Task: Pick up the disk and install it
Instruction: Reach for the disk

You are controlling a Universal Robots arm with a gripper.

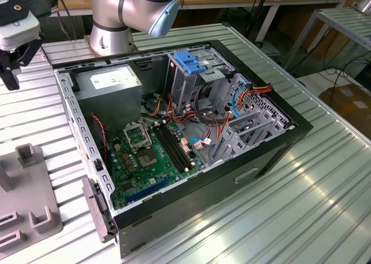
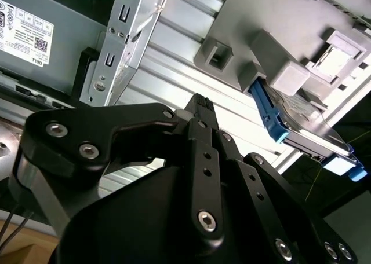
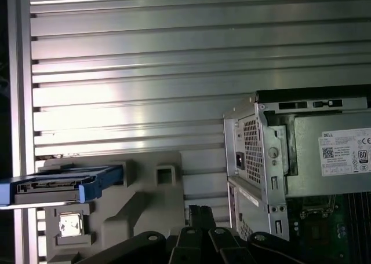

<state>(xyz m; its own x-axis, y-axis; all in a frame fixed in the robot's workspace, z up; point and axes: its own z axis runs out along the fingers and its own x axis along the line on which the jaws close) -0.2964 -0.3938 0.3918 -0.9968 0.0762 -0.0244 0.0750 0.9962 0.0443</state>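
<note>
A ribbed aluminium worktop carries an open desktop computer case lying on its side. Its motherboard and grey power supply are exposed, and a blue handle sits atop the drive cage. Beside the case, at the exterior view's left, lies 1 grey moulded holder. The disk sits on edge in that holder, with its 2 blue rails showing. The hand hangs over the worktop between case and holder, apart from the disk, fingertips narrowed together and holding nothing.
</note>
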